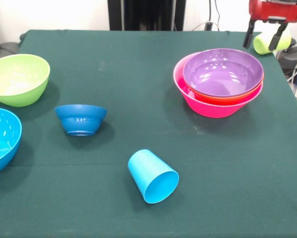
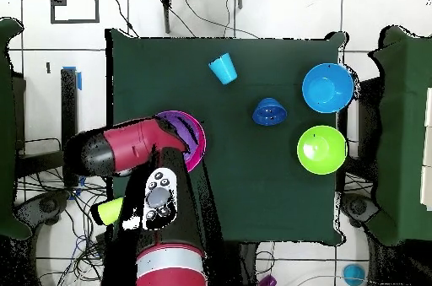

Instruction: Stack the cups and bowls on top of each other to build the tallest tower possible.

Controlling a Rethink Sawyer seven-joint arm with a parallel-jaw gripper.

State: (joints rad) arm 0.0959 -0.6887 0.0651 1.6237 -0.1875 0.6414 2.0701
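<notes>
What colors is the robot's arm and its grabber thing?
The arm is shiny red with rounded, chunky sections and black joints. One grey-white panel on it carries small dark buttons. The gripper has a red body and two thin black fingers pointing down.

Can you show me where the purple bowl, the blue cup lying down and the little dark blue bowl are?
purple bowl point(image 1: 222, 73), front view, on its inside bottom.
blue cup point(image 1: 147, 171), front view, on its side wall.
dark blue bowl point(image 1: 81, 119), front view, on its outer wall.
</notes>
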